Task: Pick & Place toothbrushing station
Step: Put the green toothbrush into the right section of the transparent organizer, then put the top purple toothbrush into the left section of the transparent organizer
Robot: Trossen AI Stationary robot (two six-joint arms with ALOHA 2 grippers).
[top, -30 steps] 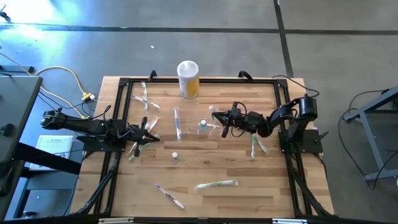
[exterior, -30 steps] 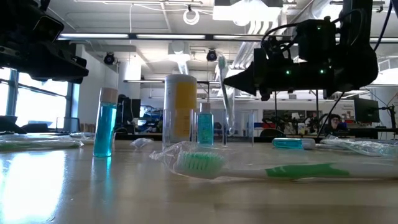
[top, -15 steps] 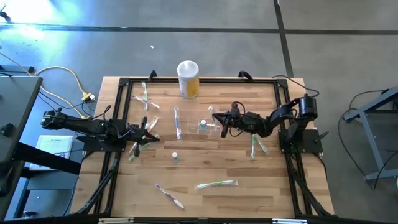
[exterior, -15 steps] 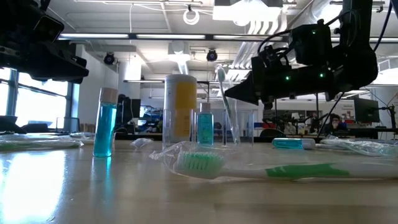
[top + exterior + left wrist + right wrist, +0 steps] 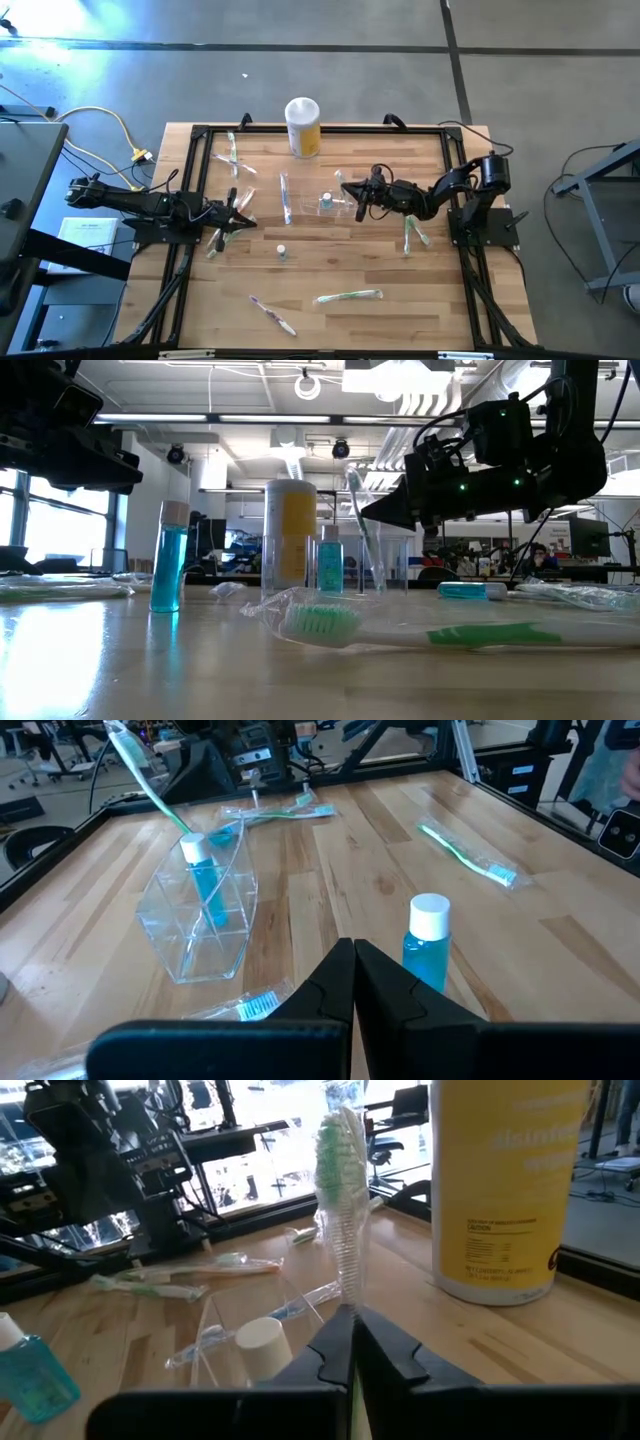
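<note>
Clear glossy plastic holder (image 5: 200,920) on wood-grain table (image 5: 330,860).

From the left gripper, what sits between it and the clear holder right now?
In the left wrist view, only bare wood and a wrapped toothbrush's head lie between the shut left gripper and the clear holder.

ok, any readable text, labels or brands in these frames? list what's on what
Tall yellow canister with white lid: large pale word, top cut off, seems to read "disinfect…"; not certain.
Same canister: small dark print block lower down, too small to read.
Clear-wrapped toothbrushes, blue liquid bottles, clear plastic holder: no legible text.
White sheet beside the table: print too small to read.
</note>
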